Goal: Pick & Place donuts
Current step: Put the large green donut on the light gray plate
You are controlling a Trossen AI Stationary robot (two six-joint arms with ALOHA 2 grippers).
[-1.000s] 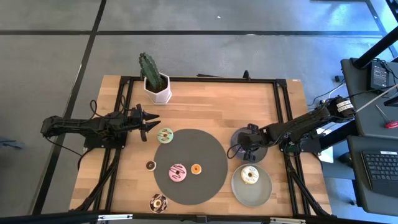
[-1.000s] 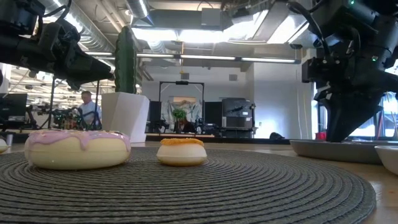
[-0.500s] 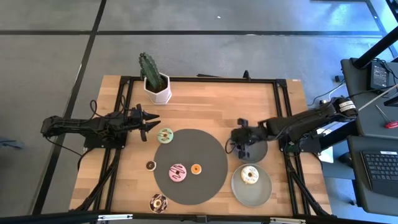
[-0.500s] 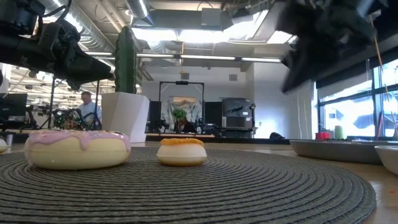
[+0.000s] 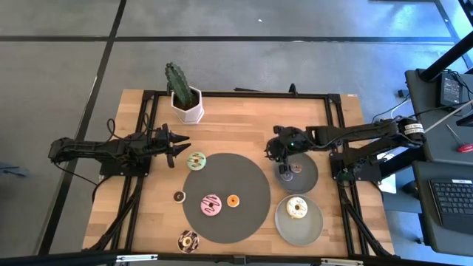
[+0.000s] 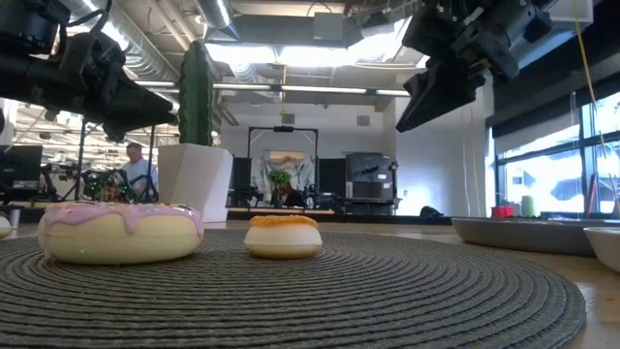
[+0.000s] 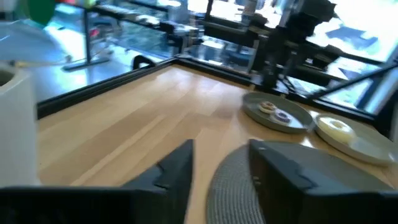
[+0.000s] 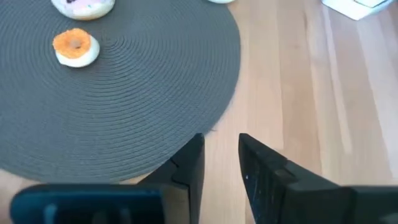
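Note:
In the high view a pale green donut lies at the dark mat's far-left rim. A pink donut and an orange mini donut rest on the mat. A brown mini and a chocolate-sprinkled donut lie on the wood. A cream donut sits on the pale grey plate. Two minis sit on the darker plate. My right gripper hovers open and empty above the wood, between the mat and the darker plate. My left gripper waits open beside the green donut.
A cactus in a white pot stands at the far edge, left of centre. A black frame rail runs around the tabletop. Bare wood lies between the pot and the right arm.
My right gripper has risen from the darker plate and travelled toward the table's far edge and a little leftward. The two minis on that plate now show uncovered. The left arm has kept still.

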